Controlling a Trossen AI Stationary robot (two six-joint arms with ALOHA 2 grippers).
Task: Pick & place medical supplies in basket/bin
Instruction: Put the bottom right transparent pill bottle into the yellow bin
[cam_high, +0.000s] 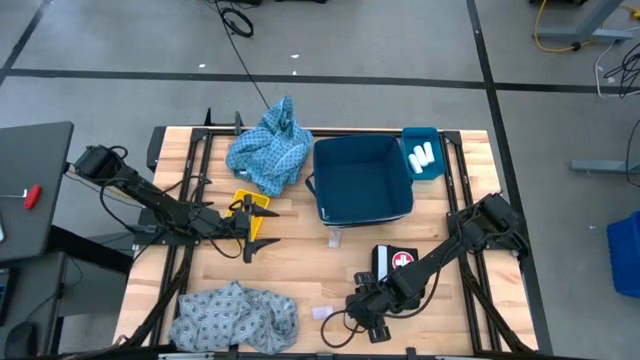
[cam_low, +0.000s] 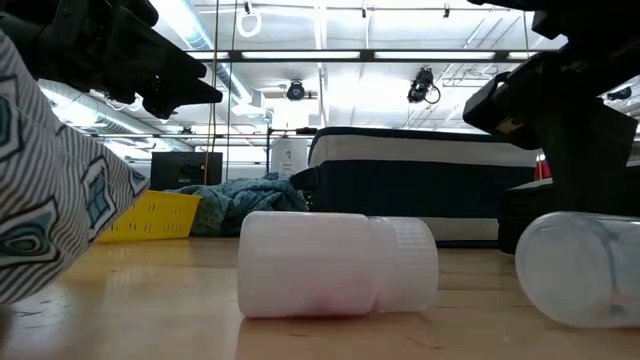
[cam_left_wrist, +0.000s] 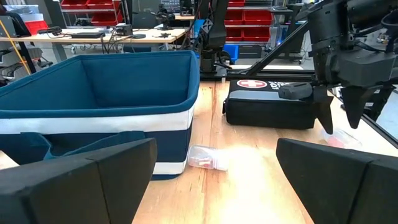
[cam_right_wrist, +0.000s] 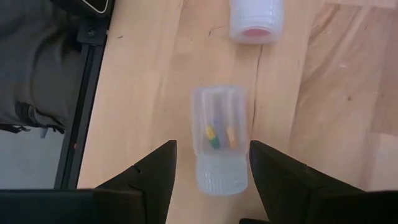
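The wooden bench (cam_high: 300, 270) is carrying a dark blue bin (cam_high: 362, 180) near its far edge, with a smaller blue tray (cam_high: 423, 155) touching its right side and holding white rolls (cam_high: 421, 155). A light-blue patterned cloth (cam_high: 268, 150) is lying bunched just left of the bin, and a second cloth (cam_high: 235, 318) is sitting at the near left corner. A yellow container (cam_high: 250, 206) is lying beside the left claw (cam_high: 258, 232), whose fingers are standing apart. A black first-aid pouch (cam_high: 393, 262) is resting near the right arm, whose right claw (cam_high: 365, 322) is hanging low over the near edge.

White bottle (cam_right_wrist: 256, 18) cut off by frame edge; patterned cloth (cam_low: 55, 190) cropped — vial (cam_low: 590, 265) blurred, partly out of frame.
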